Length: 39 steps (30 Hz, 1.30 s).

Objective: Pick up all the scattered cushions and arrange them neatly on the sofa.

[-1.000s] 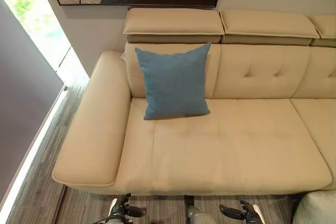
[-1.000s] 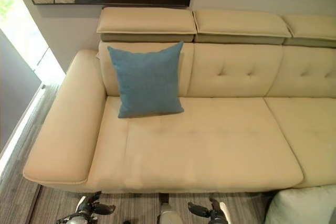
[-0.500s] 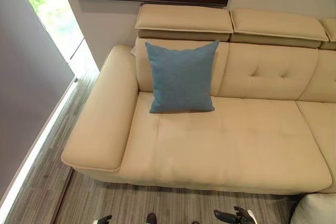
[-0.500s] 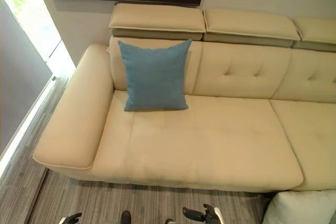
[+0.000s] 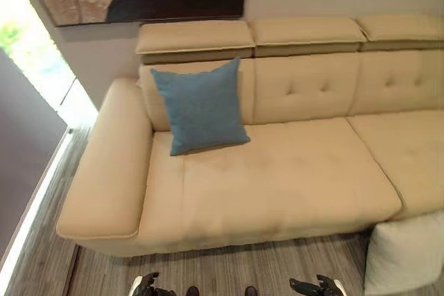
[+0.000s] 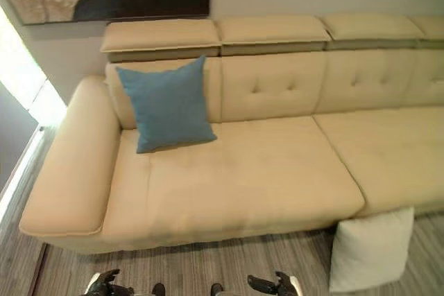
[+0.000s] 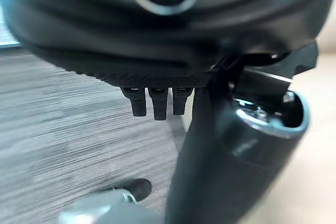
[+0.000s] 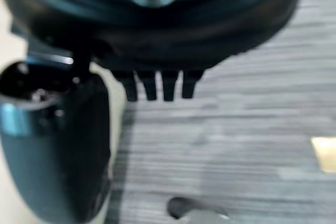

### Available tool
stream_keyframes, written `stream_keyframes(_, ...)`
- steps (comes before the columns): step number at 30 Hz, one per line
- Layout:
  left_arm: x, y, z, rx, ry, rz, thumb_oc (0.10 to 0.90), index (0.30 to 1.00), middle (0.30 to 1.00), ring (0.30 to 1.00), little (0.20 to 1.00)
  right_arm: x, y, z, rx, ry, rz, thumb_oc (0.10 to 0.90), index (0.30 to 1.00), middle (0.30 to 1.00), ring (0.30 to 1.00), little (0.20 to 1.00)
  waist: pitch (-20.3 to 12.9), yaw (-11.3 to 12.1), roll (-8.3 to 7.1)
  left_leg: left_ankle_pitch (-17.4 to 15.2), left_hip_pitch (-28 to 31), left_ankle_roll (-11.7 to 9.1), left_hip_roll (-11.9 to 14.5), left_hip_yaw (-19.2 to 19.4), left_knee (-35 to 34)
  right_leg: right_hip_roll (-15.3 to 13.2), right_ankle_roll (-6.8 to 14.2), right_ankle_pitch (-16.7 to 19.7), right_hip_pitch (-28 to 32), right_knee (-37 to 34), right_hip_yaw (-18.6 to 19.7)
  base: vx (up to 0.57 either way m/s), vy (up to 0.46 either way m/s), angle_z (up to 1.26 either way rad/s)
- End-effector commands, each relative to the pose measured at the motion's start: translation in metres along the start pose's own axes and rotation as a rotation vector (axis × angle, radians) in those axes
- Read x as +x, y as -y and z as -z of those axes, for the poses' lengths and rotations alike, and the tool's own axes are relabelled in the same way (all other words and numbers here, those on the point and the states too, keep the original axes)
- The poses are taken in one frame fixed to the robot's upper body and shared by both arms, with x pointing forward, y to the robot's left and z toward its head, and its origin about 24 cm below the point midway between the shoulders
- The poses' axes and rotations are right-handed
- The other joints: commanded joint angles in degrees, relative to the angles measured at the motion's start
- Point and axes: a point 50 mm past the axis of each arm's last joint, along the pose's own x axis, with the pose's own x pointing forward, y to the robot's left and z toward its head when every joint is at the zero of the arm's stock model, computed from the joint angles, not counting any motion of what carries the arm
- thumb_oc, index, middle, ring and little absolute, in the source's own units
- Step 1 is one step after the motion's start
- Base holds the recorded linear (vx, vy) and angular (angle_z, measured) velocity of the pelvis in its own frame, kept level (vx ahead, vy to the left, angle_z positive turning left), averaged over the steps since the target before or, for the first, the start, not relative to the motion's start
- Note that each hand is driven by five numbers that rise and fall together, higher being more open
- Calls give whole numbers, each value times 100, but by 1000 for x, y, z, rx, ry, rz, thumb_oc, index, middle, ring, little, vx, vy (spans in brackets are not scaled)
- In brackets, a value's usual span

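From the left eye view, the cream sofa (image 5: 277,178) runs wide ahead of both hands, and a blue cushion (image 5: 201,105) already stands propped against its backrest, far forward of the left hand (image 5: 143,286) and a little to that hand's inner side. A white cushion (image 5: 404,254) sits on the grey floor (image 5: 229,268) against the sofa's front, ahead of the right hand (image 5: 320,287) and out to its outer side, well apart from it. The right eye view shows the same white cushion (image 6: 371,249) upright, leaning on the sofa base, plump and smooth. I would judge it light, soft and yielding, so it will squash and sag; pinching a top corner or the upper edge, or hugging it between both hands, looks the surest hold, since the fabric may slide under a shallow grip. In the left wrist view the left hand's fingers (image 7: 155,102) hang straight and loose over the floor, holding nothing. In the right wrist view the right hand's fingers (image 8: 157,85) likewise hang relaxed and apart from the thumb, empty.
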Motion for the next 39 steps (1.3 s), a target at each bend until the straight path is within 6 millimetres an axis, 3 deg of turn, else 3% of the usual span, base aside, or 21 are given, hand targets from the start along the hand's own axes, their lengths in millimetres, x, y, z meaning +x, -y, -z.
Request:
stream_keyframes(1, 5, -1, -37, -4, 131, -7, 800, 900, 900, 900, 900, 3, 9, -15, 12, 48, 54, 800, 900, 900, 900, 900, 233, 0, -238, -434, -324, 28, -601, -209, 277, 221, 335, 464, 419, -830, 40, -32, 86, -97)
stream_keyframes(5, 5, -3, -39, 24, 141, -4, 800, 900, 900, 900, 900, 4, 10, -16, 7, 48, 53, 800, 900, 900, 900, 900, 200, -78, -221, -392, -252, 73, -448, 86, -50, 215, 457, 717, 229, -1076, 182, -73, 111, -54)
stream_keyframes(8, 6, -11, -50, 28, 181, -35, 800, 900, 900, 900, 900, 5, 12, -28, -28, 76, 66, 800, 900, 900, 900, 900, 305, -66, -306, -350, -534, 195, -432, 582, -183, 88, 779, 1193, -348, -1345, 221, -271, 265, -100)
stream_keyframes(9, 7, -13, -47, 46, 171, -40, 800, 900, 900, 900, 900, 5, 10, -29, -40, 82, 59, 800, 900, 900, 900, 900, 272, -58, -347, -312, -568, 250, -401, 791, -295, 45, 857, 1258, -508, -1349, 149, -93, 174, -217)
stream_keyframes(12, 7, -17, -49, 64, 180, -49, 800, 900, 900, 900, 900, 4, 10, -30, -50, 94, 60, 800, 900, 900, 900, 900, 379, -73, -372, -288, -597, 302, -391, 904, -225, 32, 892, 1194, -677, -1111, 14, -100, 100, -156)
stream_keyframes(13, 7, -19, -53, 69, 195, -49, 800, 900, 900, 900, 900, 4, 10, -30, -61, 104, 59, 800, 900, 900, 900, 900, 527, 26, -294, -276, -603, 306, -290, 1076, -152, -142, 742, 870, -644, -725, -700, -112, 53, -29)
stream_keyframes(14, 7, -19, -53, 69, 195, -49, 800, 900, 900, 900, 900, 4, 10, -30, -61, 104, 59, 800, 900, 900, 900, 900, 523, 17, -299, -265, -612, 306, -297, 1070, -155, -149, 744, 871, -653, -723, -705, -216, 83, -26)
stream_keyframes(15, 7, -19, -48, 65, 186, -42, 800, 900, 900, 900, 900, 3, 11, -20, -65, 84, 62, 800, 900, 900, 900, 900, 569, 72, -238, -245, -535, 322, -220, 1222, -180, -282, 564, 591, -336, -508, -1133, -157, 35, -31)
stream_keyframes(19, 6, -19, -37, 58, 151, -37, 800, 900, 900, 900, 900, 3, 11, -9, -79, 45, 51, 800, 900, 900, 900, 900, 452, 154, -206, -204, -490, 362, -124, 1447, -260, -304, 506, 418, -38, -301, -1297, -112, 1, -70)
stream_keyframes(20, 6, -20, -35, 54, 141, -37, 800, 900, 900, 900, 900, 3, 12, -7, -81, 42, 50, 800, 900, 900, 900, 900, 401, 205, -187, -188, -484, 359, -74, 1545, -292, -338, 494, 360, 65, -271, -1421, -101, -89, -48)
stream_keyframes(21, 6, -21, -32, 45, 134, -41, 800, 900, 900, 900, 900, 3, 11, -9, -77, 49, 50, 800, 900, 900, 900, 900, 349, 353, -180, -175, -479, 320, 26, 1729, -304, -505, 509, 265, 397, -388, -1846, -105, -88, -32)
stream_keyframes(23, 5, -22, -31, 44, 132, -46, 800, 900, 900, 900, 900, 2, 8, -13, -78, 68, 40, 800, 900, 900, 900, 900, 272, 423, -231, -134, -469, 289, 62, 1874, -361, -491, 491, 251, 500, -612, -2000, -84, -148, -51)
stream_keyframes(28, 6, -21, -36, 39, 145, -47, 800, 900, 900, 900, 900, 3, 10, -19, -69, 92, 50, 800, 900, 900, 900, 900, 291, 293, -229, -108, -428, 188, 159, 1970, -317, -250, 412, 263, 498, -842, -1713, -55, -162, -56)
stream_keyframes(33, 5, -7, -47, 21, 180, -13, 800, 900, 900, 900, 900, 4, 22, -13, -42, 74, 99, 800, 900, 900, 900, 900, 498, 166, -188, -280, -527, 59, 276, 1872, 486, -84, 247, 214, 687, -989, -1558, -51, -152, -12)
stream_keyframes(35, 4, -3, -52, 19, 198, 0, 800, 900, 900, 900, 900, 4, 26, -9, -40, 60, 111, 800, 900, 900, 900, 900, 533, 209, -198, -344, -636, 53, 22, 1503, 641, -58, 244, 236, 705, -1002, -1424, 0, -56, -35)
stream_keyframes(39, 3, 3, -53, 31, 202, 21, 800, 900, 900, 900, 900, 4, 31, 1, -53, 26, 122, 800, 900, 900, 900, 900, 424, 208, -128, -212, -716, 73, -298, 1256, 296, 52, 286, 204, 757, -1015, -1170, 130, -19, -45)
